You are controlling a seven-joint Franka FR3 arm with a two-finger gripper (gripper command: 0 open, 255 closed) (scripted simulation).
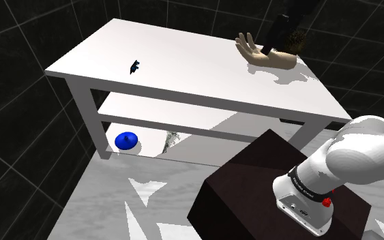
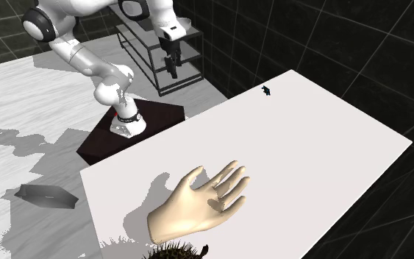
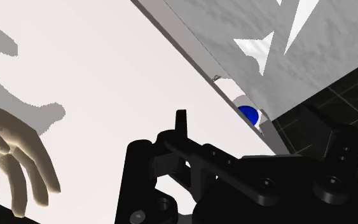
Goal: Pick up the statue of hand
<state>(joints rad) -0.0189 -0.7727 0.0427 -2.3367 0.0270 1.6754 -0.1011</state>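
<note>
The pale hand statue [image 1: 265, 57] is lying flat on the white table [image 1: 183, 75], close to one corner. A brown spiky thing [image 1: 294, 42] is sitting just beside it at the table's edge. A tiny dark thing [image 1: 135, 66] is lying on the table too, well apart from the statue.

The white arm [image 2: 87, 51] is rising from the dark box stand [image 2: 131, 136] and bending over. The black gripper [image 2: 170, 70] is hanging down from it, up in the air. It is well apart from the statue and is not touching it. It looks small and dark here, so I cannot tell if it is spread apart or pressed together.

In the wrist view the statue is showing off to one side of the gripper, with bare table between them.

A round blue thing [image 1: 127, 140] is sitting on the low shelf under the table. A flat dark thing [image 2: 47, 196] is lying on the floor near the stand.
</note>
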